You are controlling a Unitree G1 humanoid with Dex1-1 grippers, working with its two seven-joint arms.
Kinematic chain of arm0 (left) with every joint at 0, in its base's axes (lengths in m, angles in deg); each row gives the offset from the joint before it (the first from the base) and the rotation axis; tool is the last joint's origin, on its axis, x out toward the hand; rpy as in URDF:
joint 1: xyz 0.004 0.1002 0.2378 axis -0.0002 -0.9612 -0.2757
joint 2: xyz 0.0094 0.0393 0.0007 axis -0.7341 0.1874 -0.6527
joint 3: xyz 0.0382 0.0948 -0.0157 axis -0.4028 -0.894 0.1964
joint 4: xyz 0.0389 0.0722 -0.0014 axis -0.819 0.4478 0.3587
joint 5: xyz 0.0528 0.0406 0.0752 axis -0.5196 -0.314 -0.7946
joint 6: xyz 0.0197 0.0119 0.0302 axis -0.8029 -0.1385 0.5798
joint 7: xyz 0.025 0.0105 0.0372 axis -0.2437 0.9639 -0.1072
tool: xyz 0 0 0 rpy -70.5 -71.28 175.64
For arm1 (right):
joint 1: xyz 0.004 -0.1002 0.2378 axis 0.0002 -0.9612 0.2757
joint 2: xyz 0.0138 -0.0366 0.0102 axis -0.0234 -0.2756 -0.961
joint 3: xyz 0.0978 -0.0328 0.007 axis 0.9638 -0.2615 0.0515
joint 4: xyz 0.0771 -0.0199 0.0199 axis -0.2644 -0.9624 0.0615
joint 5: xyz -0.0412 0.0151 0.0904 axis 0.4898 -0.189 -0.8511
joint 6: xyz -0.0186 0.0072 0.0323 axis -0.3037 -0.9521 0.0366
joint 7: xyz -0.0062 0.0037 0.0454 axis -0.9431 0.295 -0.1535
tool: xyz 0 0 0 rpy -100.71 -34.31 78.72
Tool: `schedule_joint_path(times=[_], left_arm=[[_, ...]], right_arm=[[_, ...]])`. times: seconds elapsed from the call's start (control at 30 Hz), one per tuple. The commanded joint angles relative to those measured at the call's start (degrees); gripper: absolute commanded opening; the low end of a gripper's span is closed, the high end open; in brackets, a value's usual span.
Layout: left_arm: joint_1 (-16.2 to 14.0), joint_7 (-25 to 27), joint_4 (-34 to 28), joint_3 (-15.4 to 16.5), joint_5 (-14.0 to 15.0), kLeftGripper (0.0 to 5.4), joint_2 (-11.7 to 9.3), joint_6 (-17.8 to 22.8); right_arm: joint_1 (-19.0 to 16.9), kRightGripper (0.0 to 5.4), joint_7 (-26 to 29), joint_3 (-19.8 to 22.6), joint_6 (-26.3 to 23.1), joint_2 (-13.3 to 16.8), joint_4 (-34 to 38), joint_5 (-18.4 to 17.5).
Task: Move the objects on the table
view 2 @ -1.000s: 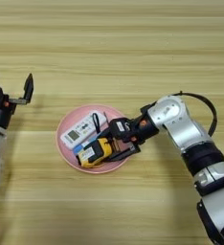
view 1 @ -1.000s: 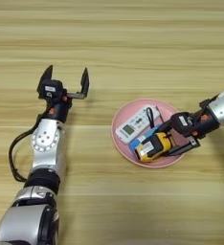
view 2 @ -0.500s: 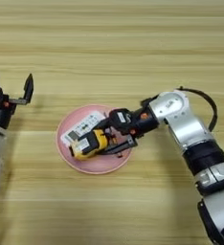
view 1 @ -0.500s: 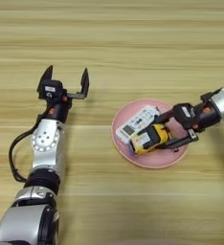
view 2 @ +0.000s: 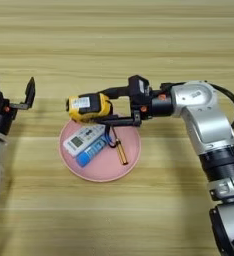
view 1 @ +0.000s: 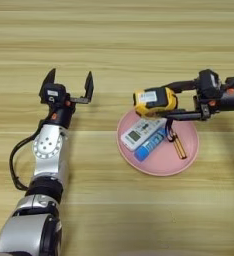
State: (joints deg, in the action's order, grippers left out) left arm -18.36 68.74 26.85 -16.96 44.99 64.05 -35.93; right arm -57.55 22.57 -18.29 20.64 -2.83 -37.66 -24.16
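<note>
**Tape measure lifted clear of the plate**

While the left gripper (view 1: 69, 86) waits at centre-left of the frame, fingers spread wide and empty, the yellow-black tape measure (view 1: 155, 101) has risen from inside the pink plate (view 1: 189, 157) to its upper-left rim within a second, clamped between the two fingers of the right gripper (view 2: 105, 106), which reaches in from the right. The white remote (view 1: 143, 133), blue tube (view 1: 151, 145) and brown stick (view 1: 178, 147) lie in the plate at centre-right, suggesting one object is on its way out and three wait, on the wooden table (view 1: 114, 30)
</note>
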Motion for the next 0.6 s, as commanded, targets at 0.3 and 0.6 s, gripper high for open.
schedule_joint_path(times=[0.3,0.6], left_arm=[[0.5,0.3,0.5,-0.3,0.1,5.4,-0.1,0.6],[1.6,1.0,1.9,-0.2,0.2,5.4,-0.4,0.8]], right_arm=[[-5.3,2.5,-23.2,11.3,-0.1,-2.4,2.5,0.4],[-9.0,2.5,-40.8,15.6,-1.0,-2.0,2.0,7.0]])
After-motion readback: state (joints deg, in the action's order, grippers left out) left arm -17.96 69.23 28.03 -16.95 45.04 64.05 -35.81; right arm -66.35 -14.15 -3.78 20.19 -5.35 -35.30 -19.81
